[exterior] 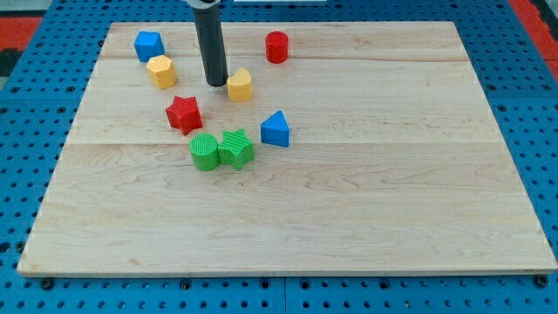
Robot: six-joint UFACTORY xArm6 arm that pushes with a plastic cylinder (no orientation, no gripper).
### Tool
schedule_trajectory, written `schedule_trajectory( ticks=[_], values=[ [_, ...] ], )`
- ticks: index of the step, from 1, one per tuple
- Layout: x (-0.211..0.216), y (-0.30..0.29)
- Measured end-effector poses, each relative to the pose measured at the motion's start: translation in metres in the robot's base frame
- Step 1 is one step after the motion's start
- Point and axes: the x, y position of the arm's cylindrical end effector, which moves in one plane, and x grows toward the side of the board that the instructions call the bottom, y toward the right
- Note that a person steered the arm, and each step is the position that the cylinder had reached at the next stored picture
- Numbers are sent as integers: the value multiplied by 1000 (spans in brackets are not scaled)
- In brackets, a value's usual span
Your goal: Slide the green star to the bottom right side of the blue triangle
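Gripper lacking on this arm; my tip is resting on the tabletop, just left of a yellow block. Nearest, green star is touching green cylinder, lying lower-left of blue triangle. Red star is sitting beyond.

Rod: one straight cylindrical shaft, dark grey to black, matte finish with a faint lighter sheen running down its length toward the 3 o'clock side. Uniform width along the visible span. At 12 o'clock the shaft meets a wider light-grey collar, cut off by the view's top edge, with a sliver of pale housing behind it. My tip: flat-ended, same dark colour, at the shaft's 6 o'clock end. No cables, screws or markings discernible.
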Motion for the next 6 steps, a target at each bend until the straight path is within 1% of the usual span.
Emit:
schedule_trajectory(
  ticks=[1, 2, 3, 4, 5, 6],
  values=[
    [29, -3],
    [56, -24],
    [104, 4],
    [141, 12],
    [140, 82],
    [126, 157]
  ],
)
